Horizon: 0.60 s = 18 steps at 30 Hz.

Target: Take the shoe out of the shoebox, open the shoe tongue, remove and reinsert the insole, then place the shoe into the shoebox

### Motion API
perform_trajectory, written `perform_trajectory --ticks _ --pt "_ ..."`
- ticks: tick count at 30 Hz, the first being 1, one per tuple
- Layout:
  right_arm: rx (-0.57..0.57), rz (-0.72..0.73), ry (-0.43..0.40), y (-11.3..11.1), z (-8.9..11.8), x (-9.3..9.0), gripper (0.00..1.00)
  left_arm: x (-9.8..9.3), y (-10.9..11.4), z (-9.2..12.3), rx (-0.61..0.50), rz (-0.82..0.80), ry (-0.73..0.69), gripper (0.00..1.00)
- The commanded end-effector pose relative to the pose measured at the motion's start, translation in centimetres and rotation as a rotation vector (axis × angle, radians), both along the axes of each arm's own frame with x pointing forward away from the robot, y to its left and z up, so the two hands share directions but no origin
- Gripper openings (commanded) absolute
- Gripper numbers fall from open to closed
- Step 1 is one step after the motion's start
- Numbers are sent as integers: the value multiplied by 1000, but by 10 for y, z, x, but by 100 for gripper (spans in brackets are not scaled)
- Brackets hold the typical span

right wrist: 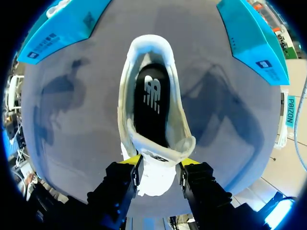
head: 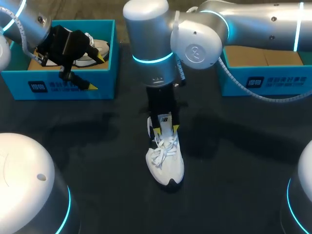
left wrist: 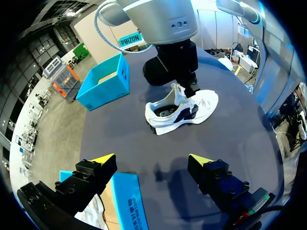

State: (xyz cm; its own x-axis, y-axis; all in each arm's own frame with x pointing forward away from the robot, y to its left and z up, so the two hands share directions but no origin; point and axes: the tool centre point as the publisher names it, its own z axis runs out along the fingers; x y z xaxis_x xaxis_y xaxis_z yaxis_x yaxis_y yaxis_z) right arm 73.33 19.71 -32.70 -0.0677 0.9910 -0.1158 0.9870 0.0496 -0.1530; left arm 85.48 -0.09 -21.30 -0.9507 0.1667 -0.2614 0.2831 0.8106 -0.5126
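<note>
At the middle of the dark table (head: 97, 146) the white shoe (head: 165, 158) stands on its sole, outside both boxes, with its toe towards the near edge. The right arm reaches in past the middle and points straight down, its bulk hiding the heel in the head view. The right gripper (right wrist: 160, 163) is clamped on the tongue (right wrist: 156, 175), one yellow tip pressing each side. Ahead of it the shoe's mouth gapes, and the dark insole (right wrist: 149, 103) lies flat inside. Off to the far left, the left gripper (left wrist: 152, 160) hangs over the front wall of the left blue shoebox (head: 58, 87). Its fingers (left wrist: 103, 159) are spread wide with nothing between them. A second white shoe (head: 100, 48) sits in that box, partly covered by the gripper. The right blue shoebox (head: 265, 80) stands at the far right, well apart from the shoe, with the right arm passing over it.
</note>
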Motion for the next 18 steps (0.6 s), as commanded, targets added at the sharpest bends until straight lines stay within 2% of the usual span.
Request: perform_trajectory --ticks 1,10,18 --pt "-3 8 9 2 -4 8 44 -1 0 1 4 0 0 100" --pt "5 23 -62 0 25 3 42 -1 0 1 4 0 0 100" --pt "11 48 -75 1 22 11 38 -1 0 1 4 0 0 100"
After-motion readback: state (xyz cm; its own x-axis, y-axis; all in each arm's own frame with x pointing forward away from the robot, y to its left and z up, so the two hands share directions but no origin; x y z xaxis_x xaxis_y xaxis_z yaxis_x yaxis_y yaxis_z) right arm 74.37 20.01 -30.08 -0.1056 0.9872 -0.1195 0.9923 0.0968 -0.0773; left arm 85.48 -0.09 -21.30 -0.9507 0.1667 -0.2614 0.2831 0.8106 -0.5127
